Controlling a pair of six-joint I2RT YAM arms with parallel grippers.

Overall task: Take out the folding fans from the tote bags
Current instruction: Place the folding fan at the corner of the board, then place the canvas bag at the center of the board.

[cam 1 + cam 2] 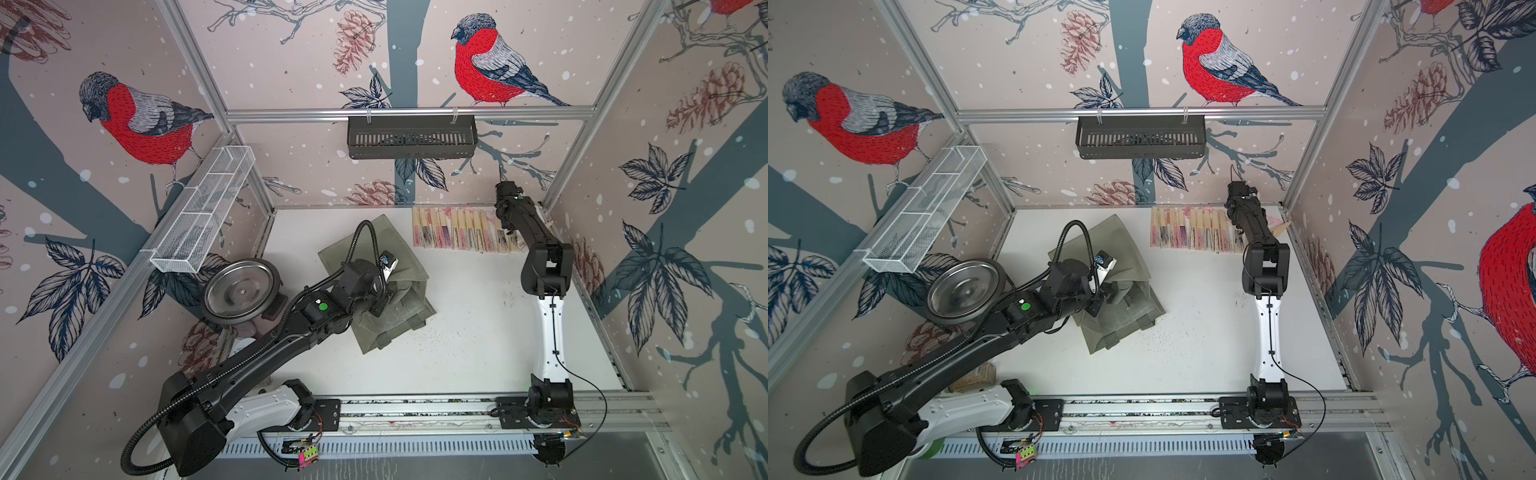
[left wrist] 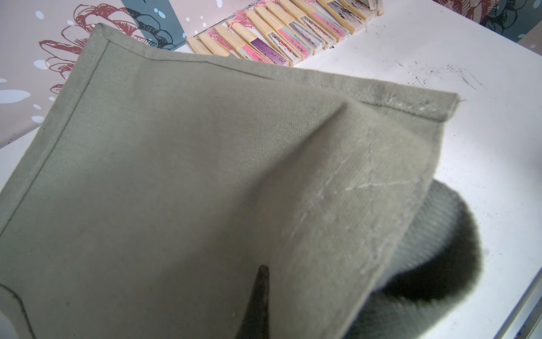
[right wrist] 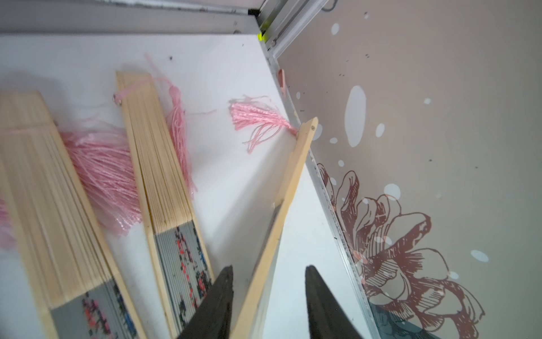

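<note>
Right fingers parted astride pale fan at desk corner, wall close. Left fingers pinching olive tote bag, fabric tented. Fan row along back edge.

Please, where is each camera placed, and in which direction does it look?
Top views: high above the front rail, looking down on the white table; left arm and right arm both show.
Left wrist view: on the left arm, facing the tote bag cloth; the left claw tip shows.
Right wrist view: on the right arm, facing the far corner; the right claw shows, open.
Shared: the folding fans appear in every view.
</note>
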